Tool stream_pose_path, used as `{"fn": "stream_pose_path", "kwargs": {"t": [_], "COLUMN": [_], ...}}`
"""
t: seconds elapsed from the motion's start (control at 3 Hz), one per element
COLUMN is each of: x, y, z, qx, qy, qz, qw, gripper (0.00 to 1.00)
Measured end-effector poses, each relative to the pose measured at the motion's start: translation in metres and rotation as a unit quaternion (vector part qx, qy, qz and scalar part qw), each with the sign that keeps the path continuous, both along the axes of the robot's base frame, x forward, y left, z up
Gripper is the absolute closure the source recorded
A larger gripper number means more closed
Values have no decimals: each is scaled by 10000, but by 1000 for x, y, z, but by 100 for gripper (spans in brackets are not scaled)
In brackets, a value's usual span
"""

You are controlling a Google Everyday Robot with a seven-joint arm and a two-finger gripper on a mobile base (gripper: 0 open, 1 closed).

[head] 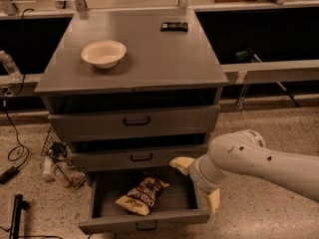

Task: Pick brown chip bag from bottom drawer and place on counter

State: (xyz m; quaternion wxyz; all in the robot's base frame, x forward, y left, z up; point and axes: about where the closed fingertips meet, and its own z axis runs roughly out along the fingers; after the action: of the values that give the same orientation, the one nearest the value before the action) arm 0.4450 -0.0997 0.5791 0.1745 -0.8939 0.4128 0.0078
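Observation:
The brown chip bag (143, 195) lies flat in the open bottom drawer (112, 223), left of centre, with its tan-yellow end towards the drawer front. The two drawers above are pushed in. My gripper (197, 182) is at the drawer's right end, just right of the bag. It is open, with one cream finger (181, 163) over the drawer's back right corner and the other (214, 201) outside the right wall. It holds nothing. The grey counter (154, 59) tops the cabinet.
A white bowl (103, 53) sits on the counter's left part and a small black bar (174, 27) near its back right edge. Cables and clutter (57, 161) lie on the floor left of the cabinet. A rail (269, 71) runs to the right.

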Motion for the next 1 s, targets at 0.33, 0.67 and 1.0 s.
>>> {"fn": "stream_pose_path", "kwargs": {"t": [0.33, 0.67, 1.0], "x": [14, 83, 137], "y": [15, 48, 82], "z": [-12, -35, -74], "qx": [-100, -49, 74], "qy": [-363, -1165, -1405], "qz": [43, 534, 1018], "qw": [9993, 9917, 9848], "gripper": [0, 0, 0]}}
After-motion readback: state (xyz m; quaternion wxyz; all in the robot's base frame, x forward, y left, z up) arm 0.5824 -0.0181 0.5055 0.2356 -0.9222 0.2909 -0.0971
